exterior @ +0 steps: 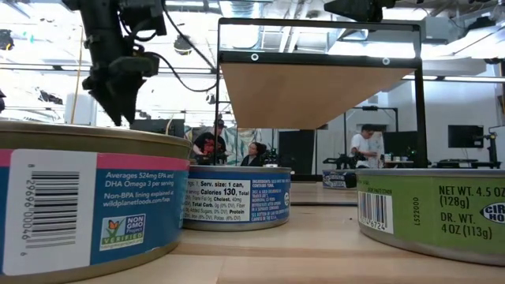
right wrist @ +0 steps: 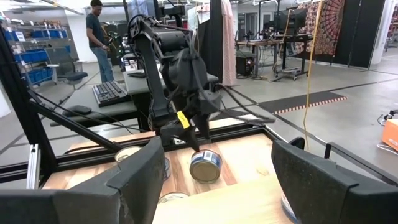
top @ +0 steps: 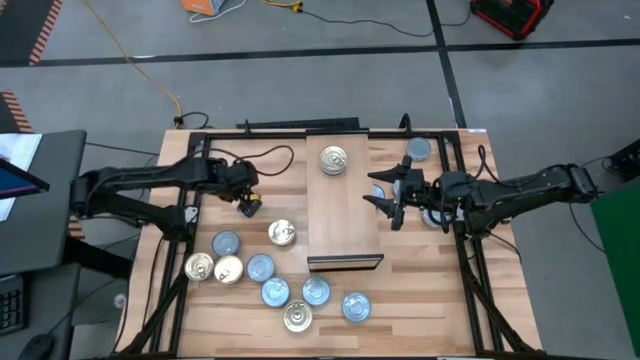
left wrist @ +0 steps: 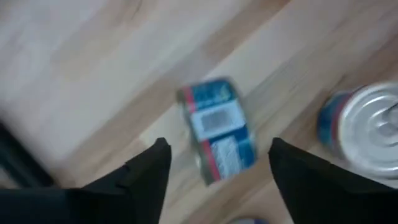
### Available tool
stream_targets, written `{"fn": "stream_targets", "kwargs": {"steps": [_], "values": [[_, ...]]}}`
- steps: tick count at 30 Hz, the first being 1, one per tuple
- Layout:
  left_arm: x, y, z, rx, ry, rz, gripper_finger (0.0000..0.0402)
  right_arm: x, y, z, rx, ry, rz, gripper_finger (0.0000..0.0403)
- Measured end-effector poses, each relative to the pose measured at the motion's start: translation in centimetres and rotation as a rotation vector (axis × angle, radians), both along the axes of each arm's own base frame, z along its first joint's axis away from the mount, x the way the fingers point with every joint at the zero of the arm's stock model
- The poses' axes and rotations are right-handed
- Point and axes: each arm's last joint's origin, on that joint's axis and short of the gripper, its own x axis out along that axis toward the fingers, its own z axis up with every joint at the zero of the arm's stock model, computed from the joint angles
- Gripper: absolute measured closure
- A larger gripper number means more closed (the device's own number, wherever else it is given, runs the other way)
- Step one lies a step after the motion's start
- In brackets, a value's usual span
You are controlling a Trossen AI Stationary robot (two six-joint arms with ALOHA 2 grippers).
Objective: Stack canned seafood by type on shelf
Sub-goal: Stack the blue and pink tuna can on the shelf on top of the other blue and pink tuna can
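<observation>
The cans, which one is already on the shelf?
The silver-topped can at the shelf's far end. It is the only one on the board; all the others sit on the striped tabletop.

Tins and shelf on the counter

We see one silver-topped tin (top: 334, 160) on the light-wood shelf (top: 343, 222) mid-counter; mixed blue and silver tins (top: 262, 268) lie scattered toward the near-left corner, another blue-topped tin (top: 420, 150) at the far-right.

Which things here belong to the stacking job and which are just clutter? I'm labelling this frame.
Job: the tins on the table, one tin already on the shelf, the shelf, several tins by the right arm, left gripper, right gripper.

Lying about: orange cable, red case on the floor.
</observation>
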Motion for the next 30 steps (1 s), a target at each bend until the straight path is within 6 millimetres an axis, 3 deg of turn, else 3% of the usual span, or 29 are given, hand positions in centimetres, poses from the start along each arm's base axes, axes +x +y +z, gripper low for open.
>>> {"fn": "stream_targets", "kwargs": {"steps": [6, 11, 16, 23, 30], "values": [[1.0, 0.0, -1.1, -0.044, 0.029, 0.029, 0.0102, 0.0, 0.0, 0.0, 0.000, -0.005, 0.000, 0.0085], [2.4, -0.2, -2.2, -0.041, 0.055, -0.006, 0.0099, 0.0, 0.0, 0.0, -0.005, -0.003, 0.000, 0.0085], [2.7, 0.0, -3.8, -0.022, 0.190, 0.005, 0.0099, 0.0, 0.0, 0.0, -0.007, -0.002, 0.000, 0.0085], [3.5, 0.2, -5.1, -0.020, 0.250, -0.062, 0.0099, 0.0, 0.0, 0.0, -0.008, -0.001, 0.000, 0.0085], [3.4, 0.3, -4.9, 0.034, 0.292, -0.132, 0.0142, 0.0, 0.0, 0.0, -0.008, -0.001, 0.000, 0.0085]]}}
